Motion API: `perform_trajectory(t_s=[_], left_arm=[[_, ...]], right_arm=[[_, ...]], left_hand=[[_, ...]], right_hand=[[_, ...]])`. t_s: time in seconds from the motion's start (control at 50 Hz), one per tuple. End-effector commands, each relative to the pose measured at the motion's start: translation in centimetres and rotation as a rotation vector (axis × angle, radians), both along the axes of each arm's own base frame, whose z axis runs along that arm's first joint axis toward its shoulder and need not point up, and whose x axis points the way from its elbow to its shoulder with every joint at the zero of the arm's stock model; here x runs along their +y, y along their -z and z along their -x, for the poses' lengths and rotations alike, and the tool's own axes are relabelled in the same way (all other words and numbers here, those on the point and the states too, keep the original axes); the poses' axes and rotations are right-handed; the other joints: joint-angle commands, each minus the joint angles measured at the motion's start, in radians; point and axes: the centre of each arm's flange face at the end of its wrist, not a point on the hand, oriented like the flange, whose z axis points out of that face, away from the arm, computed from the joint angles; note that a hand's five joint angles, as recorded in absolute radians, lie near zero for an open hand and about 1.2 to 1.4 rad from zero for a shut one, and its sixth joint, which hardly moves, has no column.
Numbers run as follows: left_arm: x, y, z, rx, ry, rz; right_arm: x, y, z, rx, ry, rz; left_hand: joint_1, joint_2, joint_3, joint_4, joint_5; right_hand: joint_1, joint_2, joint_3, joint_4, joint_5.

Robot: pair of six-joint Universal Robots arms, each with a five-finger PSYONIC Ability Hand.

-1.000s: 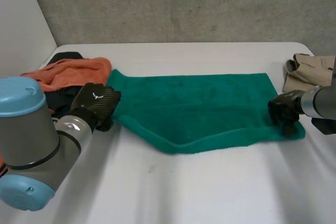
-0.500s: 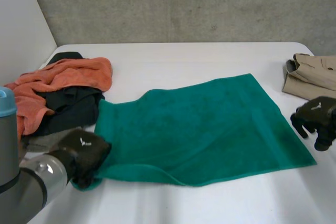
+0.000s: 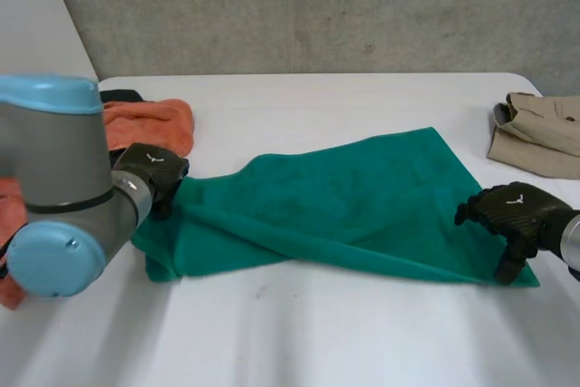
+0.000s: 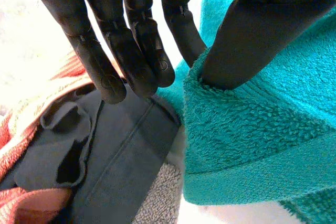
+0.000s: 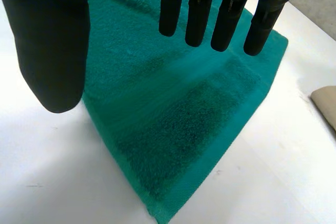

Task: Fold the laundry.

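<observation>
Though it covers much of the white table [image 3: 299,333], the green towel [image 3: 344,215] does not lie flat: a fold runs slantwise across it, and one end is bunched. The left hand [image 3: 154,174] grips that bunched end, with its thumb dug into the rumpled edge and its straight fingers [image 4: 131,56] close on the other side, so the terry is pinched between them. At the towel's opposite end the right hand [image 3: 512,210] is over the near corner, its fingers straight and thumb spread apart, holding nothing. I cannot tell whether its fingertips touch the cloth.

Just beyond the gripped end lies a heap: an orange cloth [image 3: 149,122], a dark grey garment [image 4: 121,150] under the left fingertips, and a bit of pale grey terry [image 4: 157,198]. Past the towel's far right corner, apart from it, a beige garment [image 3: 535,133] rests at the table's edge. Behind the towel the table ends at a rough concrete wall [image 3: 317,6], and a plain white wall [image 3: 36,33] stands on the heap's side.
</observation>
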Motion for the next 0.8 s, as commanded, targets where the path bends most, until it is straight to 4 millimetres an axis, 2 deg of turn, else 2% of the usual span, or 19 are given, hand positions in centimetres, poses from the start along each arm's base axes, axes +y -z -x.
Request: perform_trajectory(t_s=[0.02, 0.22, 0.42, 0.62, 0.66, 0.74, 0.8], left_arm=[[-0.9, 1.3, 0.2, -0.041, -0.03, -0.048], [-1.1, 1.3, 0.1, -0.042, -0.036, -0.048], [-1.3, 1.4, -0.2, -0.047, -0.041, -0.055], [-0.9, 1.2, -0.2, -0.04, -0.037, -0.057], [-0.8, 1.3, -0.2, -0.041, -0.036, -0.059], [-0.6, 1.2, -0.2, -0.04, -0.033, -0.062], [0.0, 0.6, -0.4, -0.038, -0.031, -0.059]], right_arm=[[-0.1, 1.2, 0.0, -0.008, -0.001, 0.027], [0.0, 2.3, -0.1, -0.01, -0.005, -0.01], [0.9, 2.5, -0.2, -0.02, -0.014, -0.035], [0.6, 4.3, -0.1, -0.013, -0.016, -0.006], [0.4, 4.6, -0.1, -0.009, -0.015, 0.021], [-0.8, 4.6, 0.2, -0.003, 0.001, 0.126], [-1.7, 3.4, 0.6, -0.049, 0.042, 0.213]], left_hand=[[0.25, 0.199, 0.204, 0.197, 0.241], [0.25, 0.199, 0.204, 0.197, 0.241], [0.25, 0.199, 0.204, 0.197, 0.241], [0.25, 0.199, 0.204, 0.197, 0.241], [0.25, 0.199, 0.204, 0.197, 0.241], [0.25, 0.199, 0.204, 0.197, 0.241], [0.25, 0.199, 0.204, 0.197, 0.241]], right_hand=[[-0.018, -0.014, -0.014, 0.009, 0.032], [0.032, 0.036, 0.036, 0.059, 0.082], [0.073, 0.077, 0.077, 0.1, 0.123], [0.237, 0.242, 0.241, 0.265, 0.288], [0.395, 0.4, 0.399, 0.423, 0.446], [0.958, 0.963, 0.962, 0.986, 1.009], [0.96, 0.964, 0.964, 0.988, 1.01]])
